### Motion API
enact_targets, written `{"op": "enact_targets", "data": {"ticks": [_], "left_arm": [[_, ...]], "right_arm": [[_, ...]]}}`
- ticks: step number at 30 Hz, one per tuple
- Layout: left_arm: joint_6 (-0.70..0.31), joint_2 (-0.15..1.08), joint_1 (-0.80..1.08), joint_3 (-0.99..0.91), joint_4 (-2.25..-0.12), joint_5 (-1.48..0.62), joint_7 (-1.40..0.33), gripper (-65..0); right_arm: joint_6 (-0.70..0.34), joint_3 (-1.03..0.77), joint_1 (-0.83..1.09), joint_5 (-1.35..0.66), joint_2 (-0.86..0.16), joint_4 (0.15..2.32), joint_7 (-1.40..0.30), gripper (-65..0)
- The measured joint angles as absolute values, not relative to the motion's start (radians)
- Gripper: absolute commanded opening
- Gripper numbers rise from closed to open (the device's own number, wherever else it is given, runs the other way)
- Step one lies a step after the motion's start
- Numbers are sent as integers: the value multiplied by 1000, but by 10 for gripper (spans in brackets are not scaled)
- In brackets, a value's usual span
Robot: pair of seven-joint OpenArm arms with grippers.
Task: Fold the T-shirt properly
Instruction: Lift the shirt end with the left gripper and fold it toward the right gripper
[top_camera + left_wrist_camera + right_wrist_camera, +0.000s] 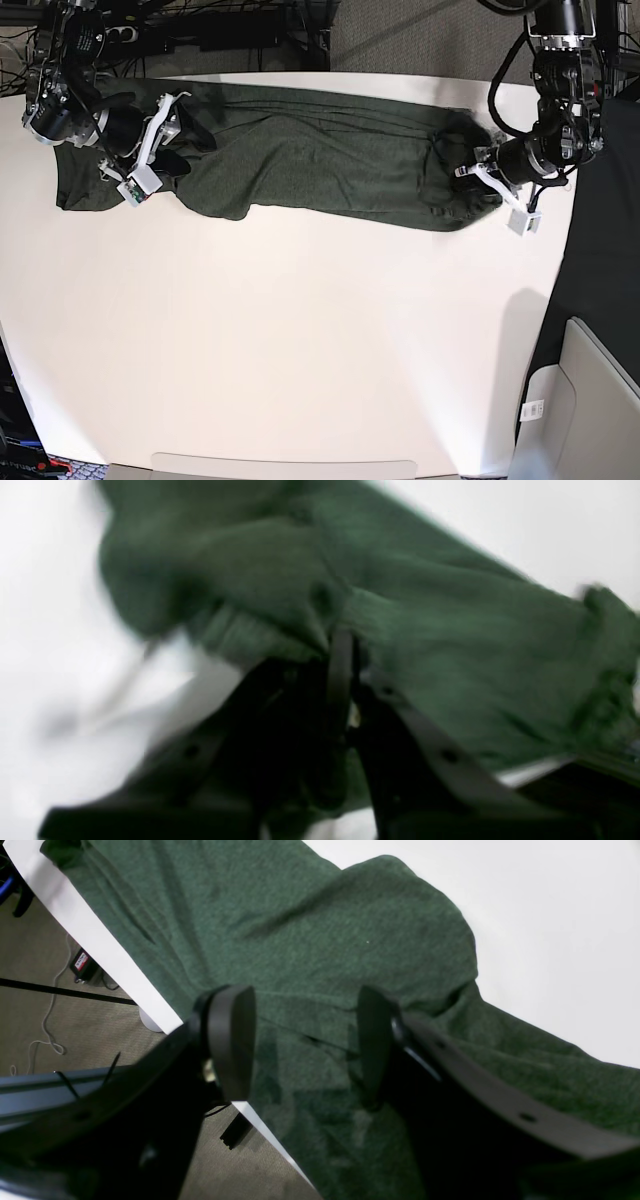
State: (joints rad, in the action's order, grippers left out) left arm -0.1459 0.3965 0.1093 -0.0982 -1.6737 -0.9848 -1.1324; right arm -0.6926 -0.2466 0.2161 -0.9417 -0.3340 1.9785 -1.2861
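Black jaws of the left gripper (345, 650), low in the left wrist view, are pinched together on a ribbed edge of the T-shirt (320, 160), while the right gripper (305, 1040) hovers with its jaws apart over the cloth at the table (300, 340) edge, holding nothing. Stretched in a long band across the top of the base view, the shirt looks already narrowed lengthwise, so the step in hand seems to be folding the left gripper's end across toward the middle. Next, the left gripper likely needs to carry its end across toward the middle and let go.
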Motion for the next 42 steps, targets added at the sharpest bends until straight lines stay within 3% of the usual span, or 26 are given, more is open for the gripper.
{"op": "enact_targets", "data": {"ticks": [3,9,22,39,42], "left_arm": [[-150,344,151,-95,-1813,-992,-1154,-639],[-147,239,205,-83,-1894,-980,-1158,-639],[-151,15,160,152,-1884,-1028,-1147,-639],[-149,-59,47,273,-1713,-1016,-1095,-637],[-149,-62,42,273,-1685,-1020,-1096,-603]], "right_arm": [[-693,-273,216,-942,-329,1979,-1285,-352],[-693,-376,217,-943,-332,1979,-1283,-352],[-693,-488,260,-939,-354,1979,-1288,-352],[-693,-499,260,-942,-354,1979,-1287,-352],[-693,-499,260,-942,-354,1979,-1287,-352]]}}
